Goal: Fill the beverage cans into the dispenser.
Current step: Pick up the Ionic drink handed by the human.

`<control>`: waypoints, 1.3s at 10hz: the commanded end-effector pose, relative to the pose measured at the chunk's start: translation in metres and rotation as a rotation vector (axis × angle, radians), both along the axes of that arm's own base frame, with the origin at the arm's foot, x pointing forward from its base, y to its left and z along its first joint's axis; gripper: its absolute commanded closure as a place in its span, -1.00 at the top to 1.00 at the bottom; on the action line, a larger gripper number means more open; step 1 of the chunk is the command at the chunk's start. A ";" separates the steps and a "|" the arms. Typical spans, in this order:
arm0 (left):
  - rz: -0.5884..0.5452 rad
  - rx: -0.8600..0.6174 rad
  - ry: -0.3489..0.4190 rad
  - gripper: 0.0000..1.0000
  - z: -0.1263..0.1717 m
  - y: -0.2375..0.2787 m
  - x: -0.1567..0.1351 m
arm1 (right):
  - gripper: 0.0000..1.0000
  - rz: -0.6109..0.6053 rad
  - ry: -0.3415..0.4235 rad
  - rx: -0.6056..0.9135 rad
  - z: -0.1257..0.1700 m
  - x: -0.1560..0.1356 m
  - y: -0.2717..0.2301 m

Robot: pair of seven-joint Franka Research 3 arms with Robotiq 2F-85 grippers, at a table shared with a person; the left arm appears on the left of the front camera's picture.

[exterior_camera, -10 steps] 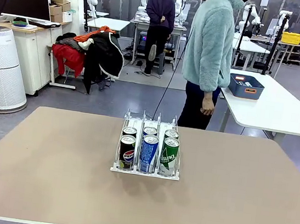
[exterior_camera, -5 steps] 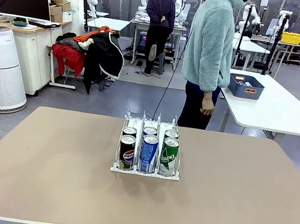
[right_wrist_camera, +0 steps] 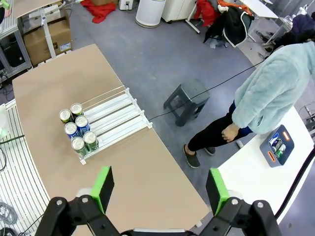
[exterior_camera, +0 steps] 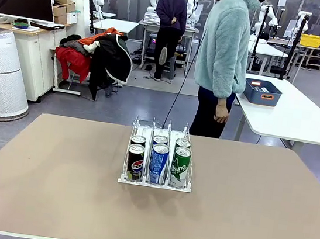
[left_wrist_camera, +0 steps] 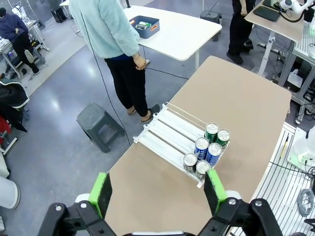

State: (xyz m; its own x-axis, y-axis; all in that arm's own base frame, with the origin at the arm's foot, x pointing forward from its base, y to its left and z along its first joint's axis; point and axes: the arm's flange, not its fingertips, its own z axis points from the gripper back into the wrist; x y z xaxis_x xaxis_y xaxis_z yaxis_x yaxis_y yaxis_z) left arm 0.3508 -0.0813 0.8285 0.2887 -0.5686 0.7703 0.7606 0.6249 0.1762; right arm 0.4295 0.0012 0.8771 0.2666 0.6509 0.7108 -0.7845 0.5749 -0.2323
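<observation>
Left gripper (left_wrist_camera: 157, 189): in the left wrist view I read the jaws as spread wide, with the green pads well apart and gripping nothing. The gripper hangs high above the table (left_wrist_camera: 246, 103). The dispenser (left_wrist_camera: 167, 132) lies on the table below. The beverage cans (left_wrist_camera: 213, 151) stand in it as a block of six, two per lane, at one end. The remainder of each lane is bare. A person (left_wrist_camera: 110, 29) stands on the floor beyond the bare end.

Right wrist view: the right gripper (right_wrist_camera: 160, 189) is likewise wide and grips nothing, high over the table. The six cans sit at the dispenser end away from the person.

Front view: the dispenser is mid-table. The front row, from left to right, is a black Pepsi can (exterior_camera: 135, 164), a blue can (exterior_camera: 158, 163) and a green can (exterior_camera: 180, 166). One more can stands upright just behind each.
</observation>
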 end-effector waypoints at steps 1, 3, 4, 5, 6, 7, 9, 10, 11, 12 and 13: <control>0.004 -0.003 -0.007 1.00 0.001 0.000 0.000 | 1.00 0.003 -0.002 0.002 0.001 -0.002 0.000; 0.000 0.000 0.000 1.00 0.000 0.000 0.000 | 1.00 0.003 -0.002 0.002 0.001 -0.002 0.000; -0.002 0.023 0.066 1.00 -0.001 -0.004 -0.001 | 1.00 0.001 -0.001 0.000 0.000 0.000 0.000; -0.027 0.013 0.116 1.00 0.002 -0.004 -0.006 | 1.00 -0.005 0.045 -0.001 0.007 -0.010 -0.002; -0.051 0.012 0.147 1.00 0.005 -0.002 -0.011 | 1.00 -0.031 0.066 0.004 0.014 -0.021 -0.010; -0.071 0.011 0.175 1.00 0.007 0.000 -0.016 | 1.00 -0.042 0.070 0.012 0.019 -0.033 -0.017; -0.105 0.000 0.197 1.00 0.013 0.004 -0.026 | 1.00 -0.042 0.104 0.007 0.021 -0.049 -0.030; -0.117 0.001 0.185 1.00 0.017 0.004 -0.031 | 1.00 -0.046 0.141 -0.001 0.020 -0.053 -0.034; -0.117 0.016 0.170 1.00 0.019 0.002 -0.035 | 1.00 -0.052 0.161 0.001 0.018 -0.055 -0.040; -0.118 0.023 0.148 1.00 0.022 0.000 -0.038 | 1.00 -0.058 0.173 -0.002 0.015 -0.056 -0.049; -0.126 0.038 0.125 1.00 0.025 -0.003 -0.041 | 1.00 -0.053 0.188 -0.002 0.009 -0.056 -0.058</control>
State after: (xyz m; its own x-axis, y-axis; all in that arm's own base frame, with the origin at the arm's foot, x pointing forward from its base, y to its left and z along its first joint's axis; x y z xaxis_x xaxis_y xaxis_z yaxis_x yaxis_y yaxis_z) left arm 0.3116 -0.0834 0.8534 0.3329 -0.6263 0.7049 0.8417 0.5344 0.0773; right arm 0.3733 -0.0493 0.8876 0.4040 0.6312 0.6621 -0.7868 0.6090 -0.1005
